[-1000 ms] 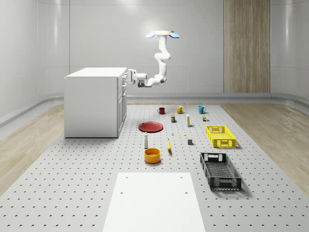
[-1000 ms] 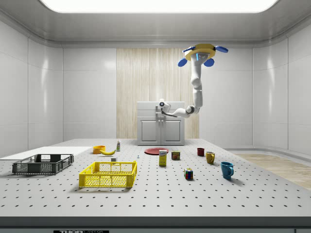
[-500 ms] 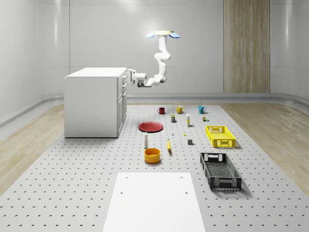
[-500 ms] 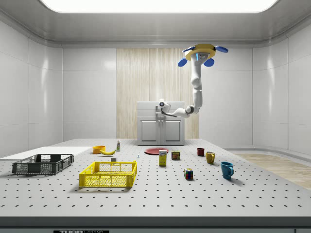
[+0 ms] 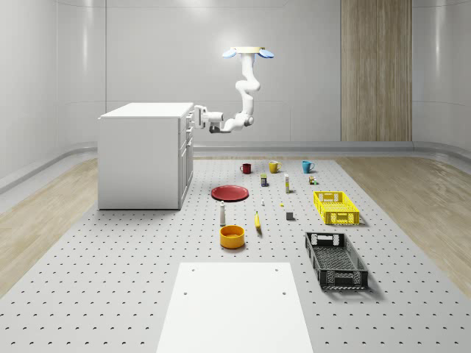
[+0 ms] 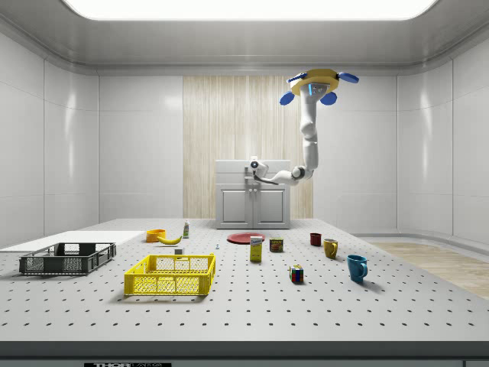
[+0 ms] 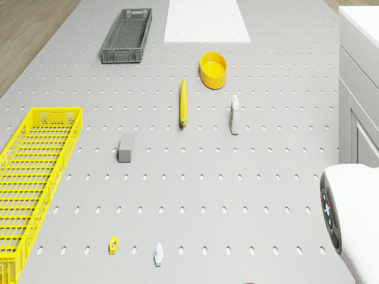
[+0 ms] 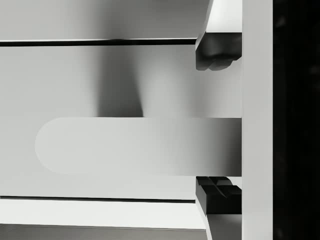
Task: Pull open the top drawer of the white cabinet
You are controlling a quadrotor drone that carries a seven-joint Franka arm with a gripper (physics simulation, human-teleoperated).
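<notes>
Hand (image 8: 218,117) straddles the top drawer's handle (image 8: 135,146), fingers not yet clenched, positioned for pulling, while the drone (image 5: 248,52) hovers beside the white cabinet (image 5: 143,158).

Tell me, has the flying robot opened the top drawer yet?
Not yet. Done: the drone hovers beside the white cabinet, arm stretched to its front. In hand: the gripper is at the top drawer's handle, one fingertip on either side of the bar with a small gap, so no firm grip shows. Left: closing on it and pulling; the top drawer looks flush with the front.
</notes>
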